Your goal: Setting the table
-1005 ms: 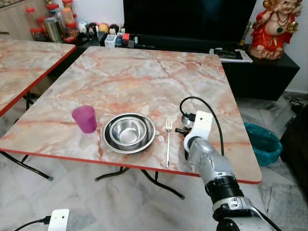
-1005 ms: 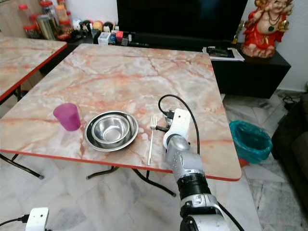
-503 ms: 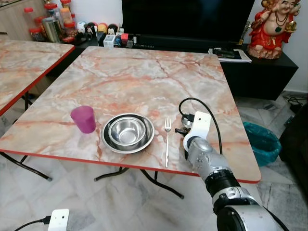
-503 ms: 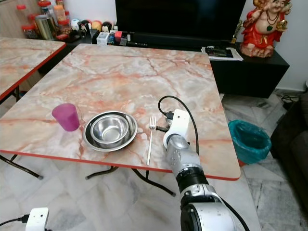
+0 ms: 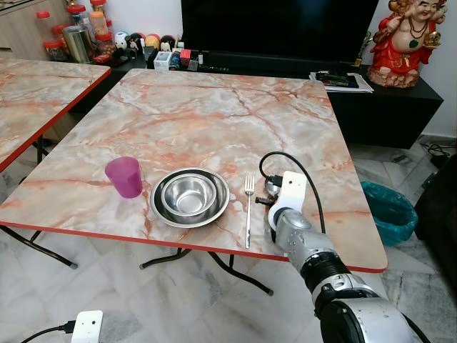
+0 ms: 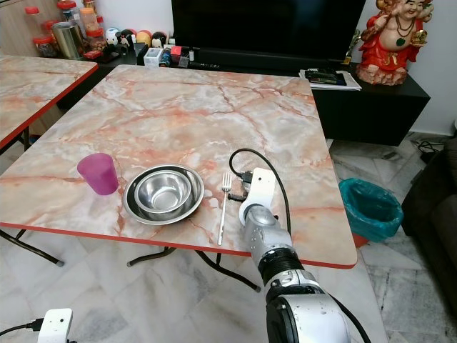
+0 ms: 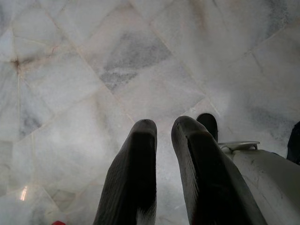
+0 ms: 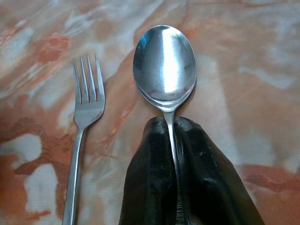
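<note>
head stereo: high, forward-down over marble table (image 5: pixel 214 114), both eyes same scene | right wrist: close above fork (image 8: pixel 82 126) | left wrist: down at floor tiles (image 7: pixel 93 70)

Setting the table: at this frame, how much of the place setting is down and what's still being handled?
Down already: the purple cup, the steel bowl nested in a larger steel dish, and the fork lying to their right. In hand: the right hand is shut on the spoon by its handle, low over the table beside the fork. Left: releasing the spoon. The left hand hangs idle over the floor.
</note>
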